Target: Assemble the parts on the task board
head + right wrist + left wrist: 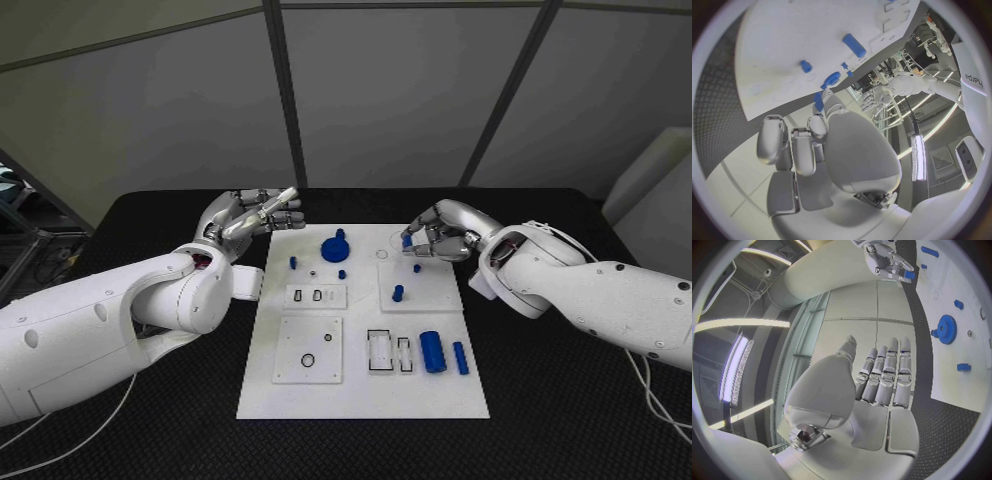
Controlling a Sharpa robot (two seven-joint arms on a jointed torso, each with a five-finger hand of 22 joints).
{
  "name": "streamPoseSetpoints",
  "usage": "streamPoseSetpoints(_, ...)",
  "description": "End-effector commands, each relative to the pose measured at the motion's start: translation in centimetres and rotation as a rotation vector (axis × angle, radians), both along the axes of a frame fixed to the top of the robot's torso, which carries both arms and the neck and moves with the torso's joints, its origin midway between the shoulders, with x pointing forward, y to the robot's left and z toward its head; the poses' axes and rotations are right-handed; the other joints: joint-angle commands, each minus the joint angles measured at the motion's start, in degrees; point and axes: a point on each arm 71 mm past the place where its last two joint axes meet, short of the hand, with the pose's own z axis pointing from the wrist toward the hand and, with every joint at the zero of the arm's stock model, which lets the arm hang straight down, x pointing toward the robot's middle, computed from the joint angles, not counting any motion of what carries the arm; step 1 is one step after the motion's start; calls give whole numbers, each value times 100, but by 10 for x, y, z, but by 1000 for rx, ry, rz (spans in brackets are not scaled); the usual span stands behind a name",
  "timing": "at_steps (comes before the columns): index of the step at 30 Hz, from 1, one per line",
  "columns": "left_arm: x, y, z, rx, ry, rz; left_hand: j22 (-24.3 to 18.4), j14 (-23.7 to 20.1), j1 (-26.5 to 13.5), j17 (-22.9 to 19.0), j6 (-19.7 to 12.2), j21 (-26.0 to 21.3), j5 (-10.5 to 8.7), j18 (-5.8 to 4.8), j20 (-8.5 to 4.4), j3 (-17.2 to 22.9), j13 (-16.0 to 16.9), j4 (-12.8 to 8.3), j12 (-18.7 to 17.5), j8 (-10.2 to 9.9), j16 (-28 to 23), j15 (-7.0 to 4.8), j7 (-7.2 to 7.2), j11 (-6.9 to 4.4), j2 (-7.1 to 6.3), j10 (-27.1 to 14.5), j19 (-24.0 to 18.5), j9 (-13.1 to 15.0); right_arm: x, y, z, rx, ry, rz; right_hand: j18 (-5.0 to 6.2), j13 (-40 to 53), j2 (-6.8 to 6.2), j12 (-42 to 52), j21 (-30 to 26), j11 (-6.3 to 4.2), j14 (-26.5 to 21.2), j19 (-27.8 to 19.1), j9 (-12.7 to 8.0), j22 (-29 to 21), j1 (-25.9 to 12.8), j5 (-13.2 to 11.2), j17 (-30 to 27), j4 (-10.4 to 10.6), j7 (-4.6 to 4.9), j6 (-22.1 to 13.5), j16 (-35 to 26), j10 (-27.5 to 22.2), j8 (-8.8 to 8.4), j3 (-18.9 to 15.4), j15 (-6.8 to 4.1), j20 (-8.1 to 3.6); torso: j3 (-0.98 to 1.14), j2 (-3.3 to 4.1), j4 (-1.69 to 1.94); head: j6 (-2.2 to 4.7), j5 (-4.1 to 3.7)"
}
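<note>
Black table; left hand (254, 214) open, right hand (444, 232) pinching a blue part (408, 240); "harpa" legible on a white robot part.

I see the black table (577, 420) spread under everything, its surface finely textured. Behind its far edge stand grey partition panels (389, 90) split by dark upright posts (284, 90). At the right edge a pale white object (656, 190) leans by the table's corner. A thin white cable (656, 395) trails across the table's right side
</note>
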Motion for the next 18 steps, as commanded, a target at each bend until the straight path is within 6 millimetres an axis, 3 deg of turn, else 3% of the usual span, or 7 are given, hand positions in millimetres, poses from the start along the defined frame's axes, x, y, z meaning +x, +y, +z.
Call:
streamPoseSetpoints(1,1,-1,2,-1,-12,-10,-6,6,29,8,-9,-3,5,-113,22,-7,3,-30,-16,-35,-17,43,56,18,47,28,-32,2,-4,19,3,-20,-6,-28,-83,-20,111,-33,29,-26,433,45,28,5,103,-26,700,-5,-42,67,25,-13,16,35,-29,-2,-6,-5,7,-10,36)
streamPoseSetpoints(10,3,-3,1,-2,-11,-9,-6,6,29,8,-9,-3,5,-113,22,-7,3,-30,-16,-35,-17,43,56,18,47,28,-32,2,-11,82,3,-60,-2,68,-83,-32,109,-45,27,-25,430,42,27,1,96,-32,688,-5,-41,65,18,-20,16,41,-29,-3,-15,-1,23,-37,88)
streamPoseSetpoints(12,3,-3,1,-2,-11,-8,-6,6,29,8,-9,-3,5,-113,22,-7,3,-30,-16,-35,-17,43,56,18,47,28,-32,2,-13,92,2,-71,-1,84,-82,-37,103,-52,24,-23,428,38,26,-5,83,-42,679,-3,-39,63,13,-24,16,46,-29,-4,-5,3,18,-50,116)
streamPoseSetpoints(18,4,-2,1,-1,-12,-6,-6,6,29,8,-9,-3,5,-113,22,-7,3,-30,-16,-35,-17,43,56,18,47,28,-32,2,-18,114,-5,-95,7,119,-82,-43,97,-60,24,-22,426,38,23,-5,67,-47,670,2,-36,57,8,-28,14,50,-28,-5,-5,2,14,-83,183)
